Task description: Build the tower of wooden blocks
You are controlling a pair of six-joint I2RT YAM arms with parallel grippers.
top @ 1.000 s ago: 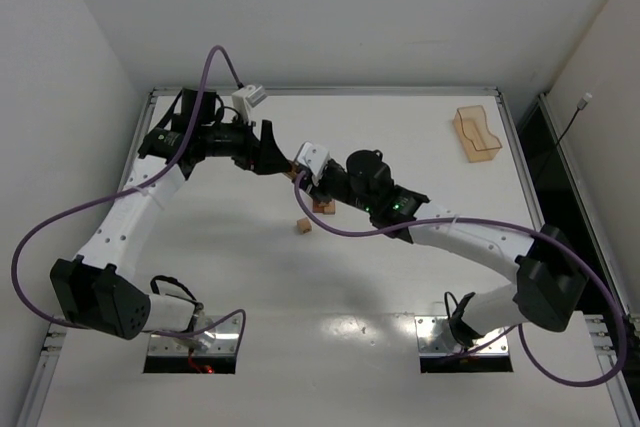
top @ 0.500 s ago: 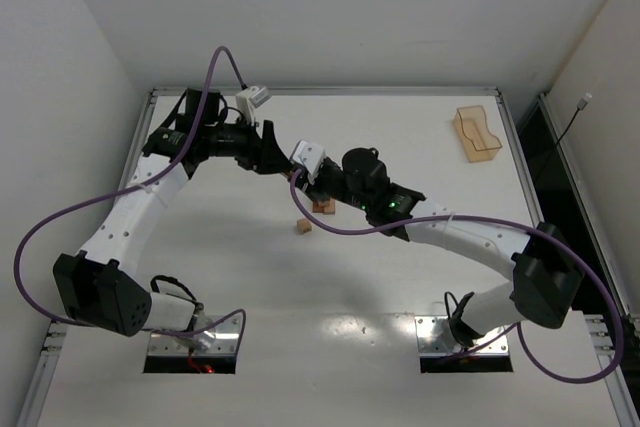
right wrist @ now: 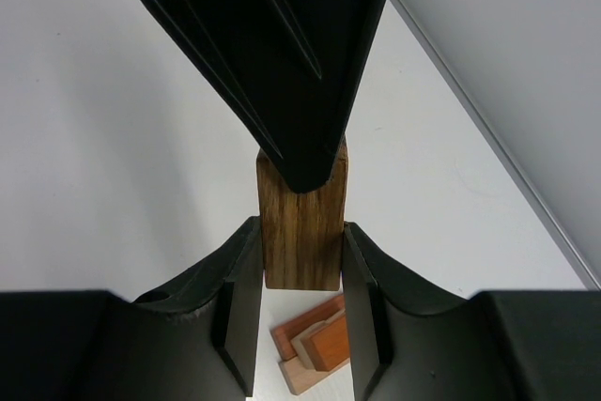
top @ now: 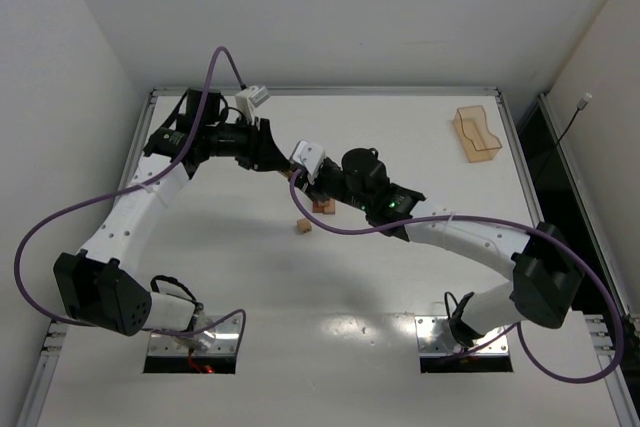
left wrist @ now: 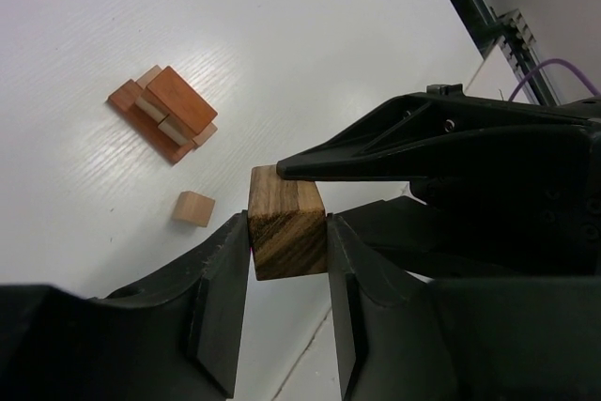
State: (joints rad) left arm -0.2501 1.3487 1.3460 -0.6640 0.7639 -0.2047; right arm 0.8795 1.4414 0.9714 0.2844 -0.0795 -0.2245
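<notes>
above the middle of the bench [top: 400,287], we see both arms meeting over one dark grained block [left wrist: 282,218]. the left tool [left wrist: 288,243] is clamped on it, a finger pressed to each side, and the block is clear of the surface. the right tool [right wrist: 300,232] grips the same block from the other end, its fingers [right wrist: 239,269] tight against both faces in the right wrist view. below the held block the low stack [left wrist: 161,112] lies flat on the bench, with reddish-orange slabs at bottom and top and tan bars between them. a loose tan cube [left wrist: 192,208] sits just beside the stack, not touching it. well apart, by the far right corner, rests an orange tray [top: 476,134].
</notes>
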